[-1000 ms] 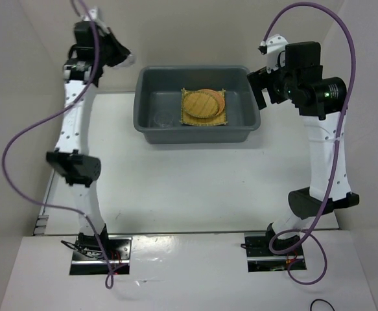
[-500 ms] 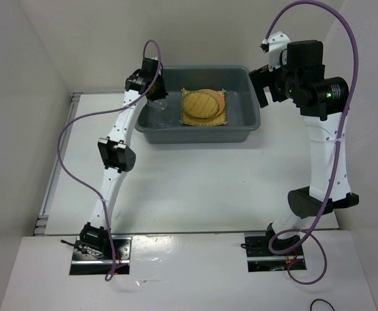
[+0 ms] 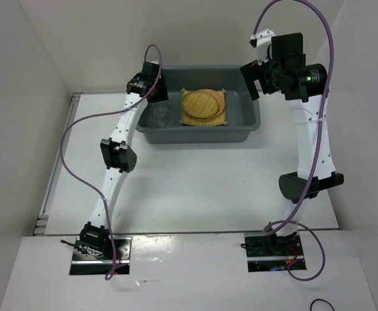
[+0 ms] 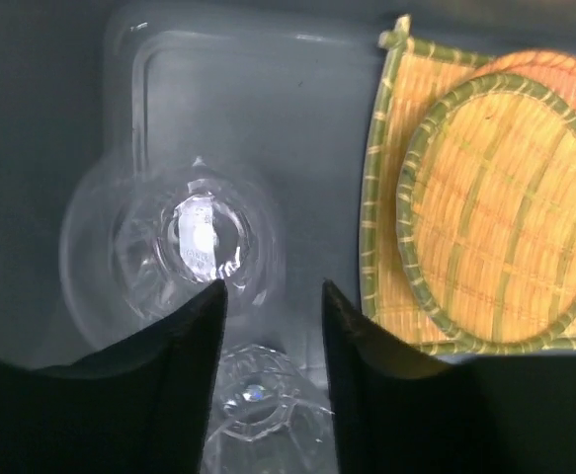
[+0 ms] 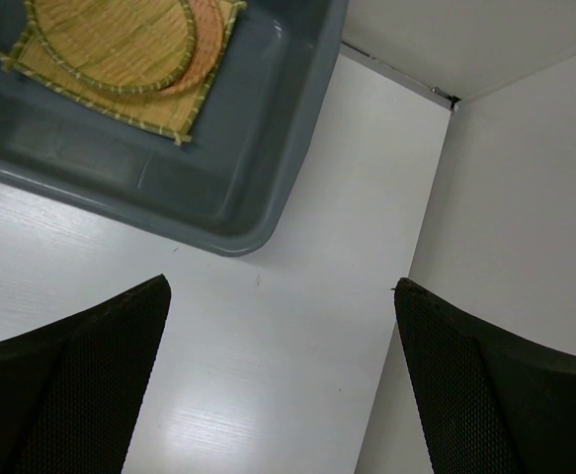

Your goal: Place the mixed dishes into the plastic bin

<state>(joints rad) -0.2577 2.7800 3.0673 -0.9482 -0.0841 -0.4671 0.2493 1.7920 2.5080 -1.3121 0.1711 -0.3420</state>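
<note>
Table [image 3: 195, 175]: a white surface with both arm bases at its near edge and the tub towards its far side.
Plastic bin [image 3: 195, 135]: a dark grey rectangular tub with rounded corners, standing upright at the far centre of the table. All the dishes in view lie inside it.
Left arm [image 3: 118, 139]: stretches up the left side of the table, with its wrist over the left end of the bin.
Right arm [image 3: 308, 139]: stands raised at the right, with its wrist above the bin's right end.
Square yellow woven mat [image 3: 195, 122]: lies flat on the bin floor in the middle and carries both discs.
Yellow-tan disc [image 3: 200, 103]: lies on the mat as the top of the stack.
Orange-brown disc [image 3: 222, 100]: lies under the yellow-tan one. Only its right edge shows.
Right gripper [image 5: 281, 284]: spread wide with nothing between the fingers. Bare table lies below it, just beside the bin's corner.
Left gripper [image 4: 270, 291]: points down into the bin's left half with its fingers parted and released.
Glass cup [image 4: 194, 242]: clear, on the bin floor left of the mat and beyond the left finger.
Second glass cup [image 4: 258, 415]: clear, low in the gap between the left gripper's fingers. Whether it touches them cannot be told.
</note>
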